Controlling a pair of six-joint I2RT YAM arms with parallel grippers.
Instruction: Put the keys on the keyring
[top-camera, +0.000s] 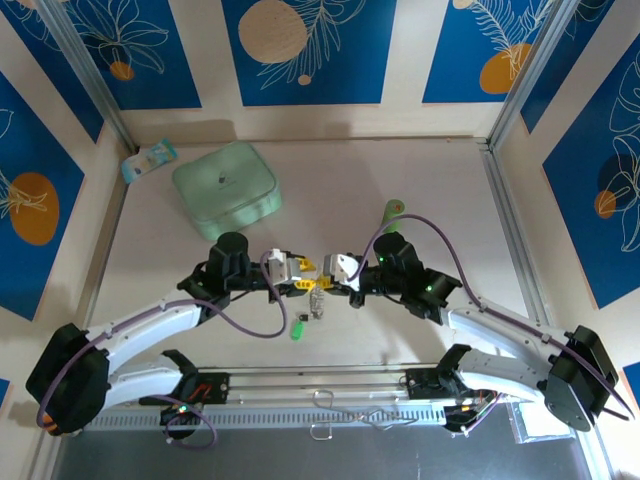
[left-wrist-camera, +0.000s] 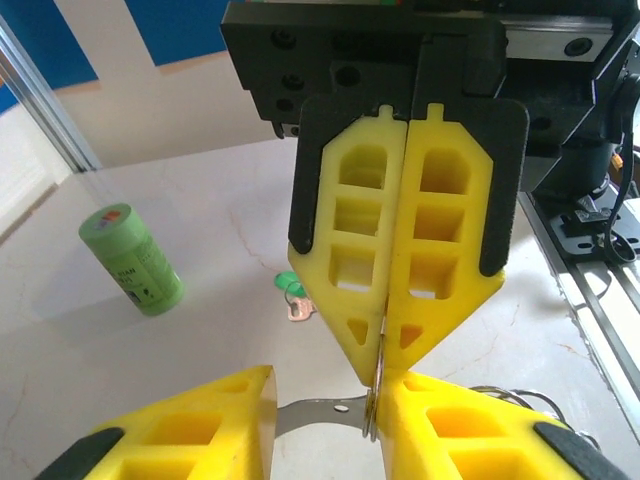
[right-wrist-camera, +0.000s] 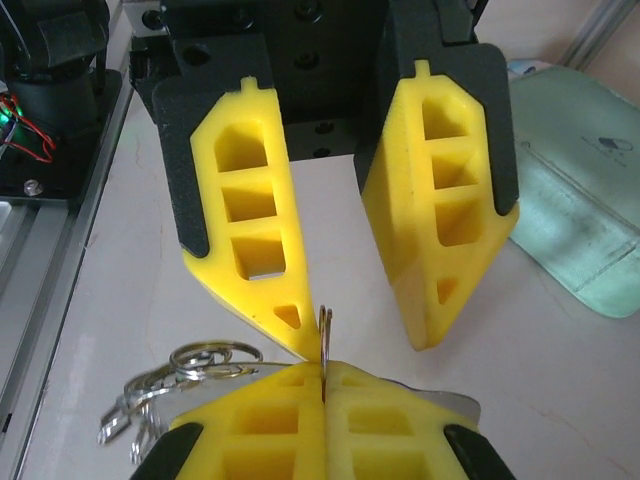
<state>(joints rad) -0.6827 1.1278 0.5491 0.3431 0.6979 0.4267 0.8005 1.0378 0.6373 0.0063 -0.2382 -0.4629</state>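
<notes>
While our right gripper (right-wrist-camera: 323, 372) clenches the silvery metal link-chain keyring (right-wrist-camera: 205, 360), probably to steady it for threading, our left gripper (right-wrist-camera: 368, 335) is closing on it. One green-headed key (top-camera: 297, 328) waits on the pale bench (top-camera: 420, 330) nearby.

Blue patterned walls, a pale table, green things and yellow fingers.

The large flat wall panels (top-camera: 340, 60) are deep blue with white line-drawn leaves and orange and cream circles. The smooth tabletop (top-camera: 150, 230) is whitish with faint marble veins. The square rounded box (top-camera: 226, 185) is mint green, the upright cylinder (left-wrist-camera: 132, 260) is brighter green with dark print, and the tiny key (top-camera: 297, 328) has a bright green head. The lattice fingers (left-wrist-camera: 350, 250) of the left gripper (right-wrist-camera: 370, 345) and the right gripper (left-wrist-camera: 375, 378) are yellow with black backs. The metal keyring (right-wrist-camera: 200, 365) is silvery. The robot arms (top-camera: 140, 330) are white with black joints and purple cables.
</notes>
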